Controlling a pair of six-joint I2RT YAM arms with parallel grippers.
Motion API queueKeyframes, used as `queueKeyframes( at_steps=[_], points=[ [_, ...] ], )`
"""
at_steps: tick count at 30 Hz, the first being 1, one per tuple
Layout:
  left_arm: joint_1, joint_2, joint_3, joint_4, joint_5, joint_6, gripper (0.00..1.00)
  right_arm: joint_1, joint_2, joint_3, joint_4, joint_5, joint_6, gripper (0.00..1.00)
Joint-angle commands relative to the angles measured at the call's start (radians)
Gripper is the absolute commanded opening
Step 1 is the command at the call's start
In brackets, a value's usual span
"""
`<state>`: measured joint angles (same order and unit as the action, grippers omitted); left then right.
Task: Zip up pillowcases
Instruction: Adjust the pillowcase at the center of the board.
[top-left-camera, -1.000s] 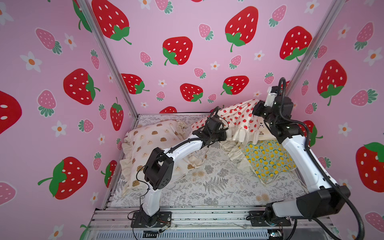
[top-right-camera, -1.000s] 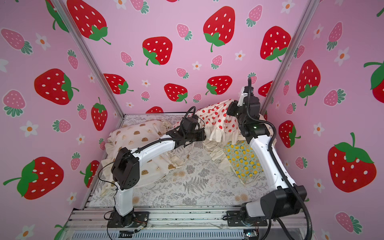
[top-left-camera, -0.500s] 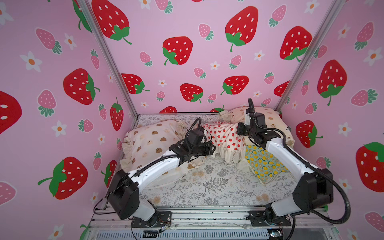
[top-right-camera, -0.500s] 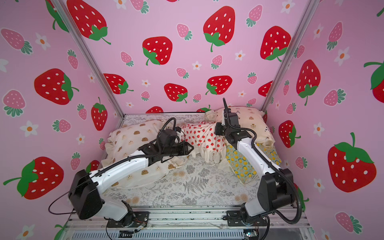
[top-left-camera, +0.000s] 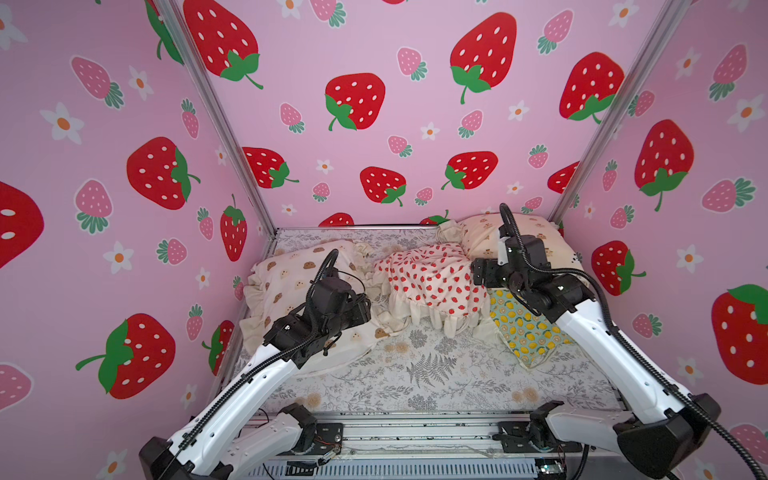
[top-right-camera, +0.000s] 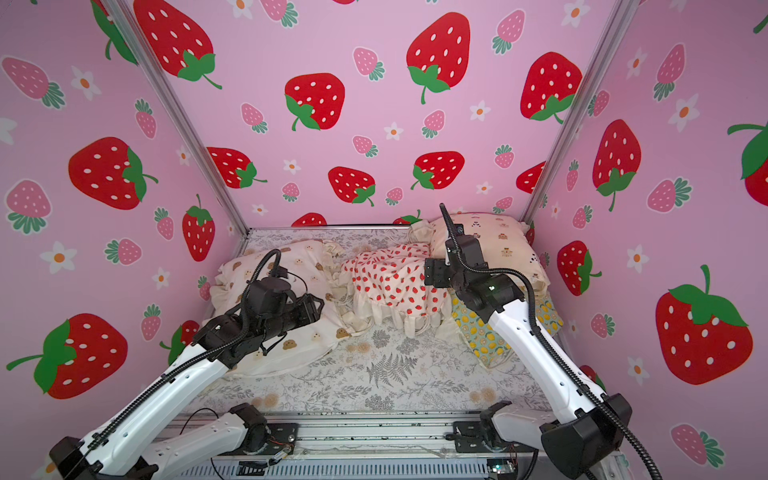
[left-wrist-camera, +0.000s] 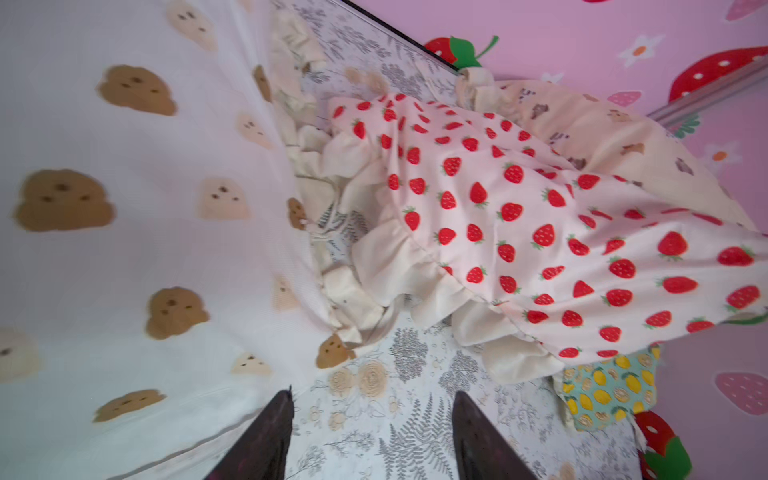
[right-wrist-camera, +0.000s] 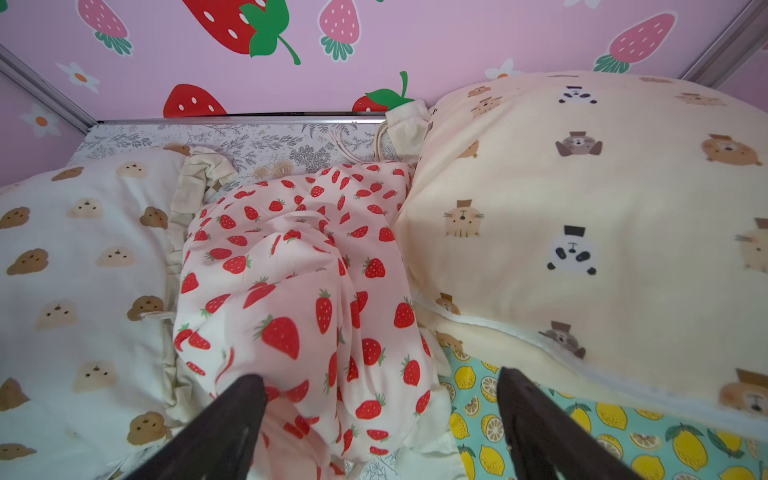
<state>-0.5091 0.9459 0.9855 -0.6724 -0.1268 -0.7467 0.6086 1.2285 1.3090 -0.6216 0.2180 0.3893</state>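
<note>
- Pillowcases, four of them, lie on a fern sheet (top-left-camera: 432, 370) (top-right-camera: 386, 370) (left-wrist-camera: 415, 415) (right-wrist-camera: 270, 141) that covers the worktop.
- The strawberry case (top-left-camera: 428, 278) (top-right-camera: 390, 282) (left-wrist-camera: 519, 216) (right-wrist-camera: 299, 291) sits crumpled in the middle toward the back, with its cream ruffle hanging toward the front.
- It is wedged between the bear case (top-left-camera: 286, 278) (top-right-camera: 299, 338) (left-wrist-camera: 124, 208) (right-wrist-camera: 75, 270) on the left and the panda case (top-left-camera: 482, 237) (top-right-camera: 503, 241) (left-wrist-camera: 582, 124) (right-wrist-camera: 582, 228) on the right, touching both.
- The bear case is plump and lies along the left wall.
- The panda case is also plump and fills the far right corner.
- The lemon case (top-left-camera: 523, 328) (top-right-camera: 478, 332) (left-wrist-camera: 606, 386) (right-wrist-camera: 623, 436) lies flat at the right. Its far edge is tucked under the panda case and its left edge under the strawberry ruffle.
- No zip shows clearly on any case, so I cannot tell which are closed.
- The left claw (top-left-camera: 368, 309) (top-right-camera: 320, 305) (left-wrist-camera: 372, 399) is released. Its wrist view shows the dark fingers (left-wrist-camera: 270, 436) spread, with only sheet between them.
- It hangs over the bear case's front right part and points at the strawberry case, apart from it.
- The right claw (top-left-camera: 478, 272) (top-right-camera: 430, 272) (right-wrist-camera: 380, 378) is released too, its fingers (right-wrist-camera: 224, 424) spread wide and gripping nothing.
- It hovers over the strawberry case's right edge, where that case meets the lemon case. It does not touch the cloth.
</note>
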Motion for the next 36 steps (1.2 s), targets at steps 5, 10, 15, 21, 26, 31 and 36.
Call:
queueKeyframes(
  at_steps=[5, 10, 15, 21, 26, 31, 36],
  points=[
    [0.307, -0.118, -0.038, -0.232, -0.037, 0.015, 0.72, 0.202, 0.098, 0.117, -0.183, 0.090, 0.043, 0.94],
    [0.559, -0.123, -0.082, -0.254, 0.065, 0.038, 0.76, 0.332, 0.193, 0.102, -0.049, -0.023, 0.098, 0.93],
    [0.793, -0.135, -0.143, -0.230, 0.216, 0.059, 0.79, 0.461, 0.405, 0.155, 0.054, -0.113, 0.169, 0.85],
    [0.859, -0.089, -0.189, -0.168, 0.300, 0.057, 0.78, 0.534, 0.646, 0.232, 0.121, -0.109, 0.178, 0.76],
    [0.859, -0.113, -0.233, -0.135, 0.296, 0.033, 0.78, 0.547, 0.771, 0.346, 0.053, -0.105, 0.156, 0.71],
    [0.860, -0.113, -0.262, -0.119, 0.292, 0.018, 0.78, 0.539, 0.800, 0.342, 0.085, -0.094, 0.162, 0.69],
    [0.862, -0.097, -0.277, -0.095, 0.310, 0.025, 0.78, 0.507, 0.895, 0.380, 0.064, -0.128, 0.143, 0.65]
  ],
)
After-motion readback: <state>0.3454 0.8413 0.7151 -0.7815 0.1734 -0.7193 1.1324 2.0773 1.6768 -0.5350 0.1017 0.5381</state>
